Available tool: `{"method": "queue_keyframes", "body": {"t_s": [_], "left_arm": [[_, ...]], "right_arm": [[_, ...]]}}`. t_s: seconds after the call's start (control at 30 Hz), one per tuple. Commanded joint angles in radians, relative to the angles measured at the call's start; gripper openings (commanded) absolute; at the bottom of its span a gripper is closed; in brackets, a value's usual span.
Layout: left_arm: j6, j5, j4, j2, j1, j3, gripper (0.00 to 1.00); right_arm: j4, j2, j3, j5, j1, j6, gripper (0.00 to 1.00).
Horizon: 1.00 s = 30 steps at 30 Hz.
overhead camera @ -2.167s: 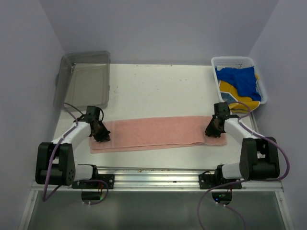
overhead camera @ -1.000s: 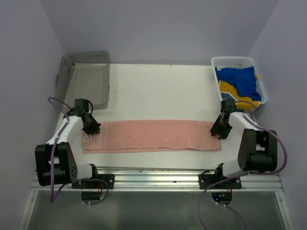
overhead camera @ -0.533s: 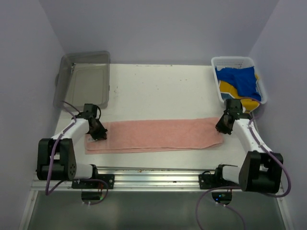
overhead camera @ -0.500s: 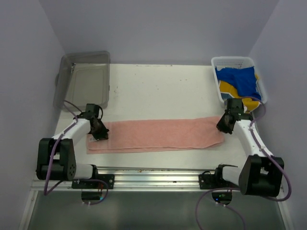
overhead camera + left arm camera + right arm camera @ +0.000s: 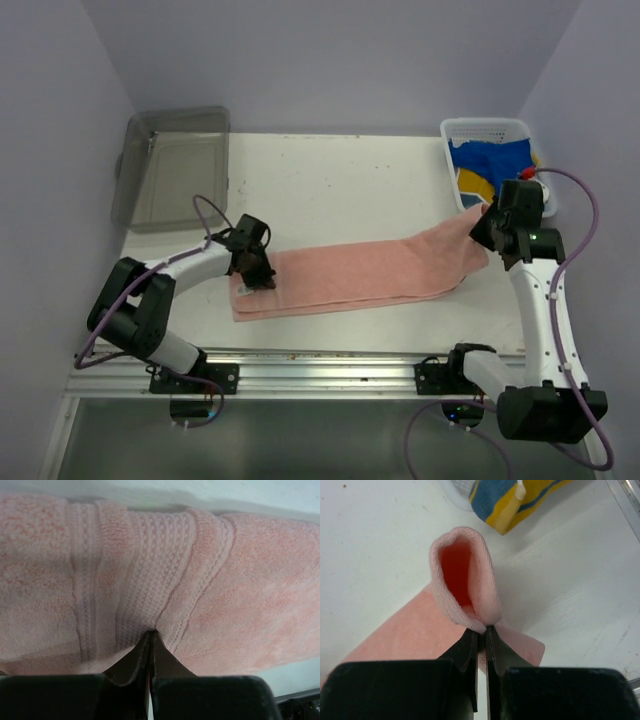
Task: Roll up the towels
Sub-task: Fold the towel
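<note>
A long salmon pink towel point(image 5: 350, 275) lies folded lengthwise across the near part of the table. My left gripper point(image 5: 257, 277) is shut on its ribbed left end point(image 5: 150, 580), pinching a crease of cloth at the fingertips point(image 5: 151, 633). My right gripper point(image 5: 488, 231) is shut on the towel's right end and holds it raised off the table, where it curls into an open loop point(image 5: 465, 575) above the jaws point(image 5: 482, 628). The blue towel point(image 5: 497, 160) and the yellow towel point(image 5: 474, 186) lie bunched in the white basket; a corner of them point(image 5: 505, 502) shows in the right wrist view.
The white mesh basket point(image 5: 484, 125) stands at the back right, just behind my right gripper. A grey translucent tray point(image 5: 175, 165) sits at the back left. A metal rail point(image 5: 320, 358) runs along the table's near edge.
Both grippers moved right and the pink towel slid right with them. The right arm rose, lifting the towel's right end off the table. The right gripper shut.
</note>
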<state>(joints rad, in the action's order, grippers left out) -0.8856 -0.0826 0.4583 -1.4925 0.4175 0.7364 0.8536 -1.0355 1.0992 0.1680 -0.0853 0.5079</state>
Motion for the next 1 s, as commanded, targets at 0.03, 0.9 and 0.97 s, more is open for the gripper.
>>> {"method": "queue_keyframes", "body": {"t_s": [0.03,0.9,0.97], "left_arm": [[-0.044,-0.011,-0.049,-0.124,0.131,0.084,0.03],[0.188,0.052,0.200,0.107,-0.075,0.060,0.00],[0.182,0.047,0.178,0.088,-0.075,0.040,0.00]], "right_arm": [[0.047,0.011,0.105,-0.049,0.077,0.029,0.00],[-0.149,-0.396,0.292,0.048,0.940,0.230,0.00],[-0.166,-0.452,0.324,0.045,0.979,0.233,0.00]]}}
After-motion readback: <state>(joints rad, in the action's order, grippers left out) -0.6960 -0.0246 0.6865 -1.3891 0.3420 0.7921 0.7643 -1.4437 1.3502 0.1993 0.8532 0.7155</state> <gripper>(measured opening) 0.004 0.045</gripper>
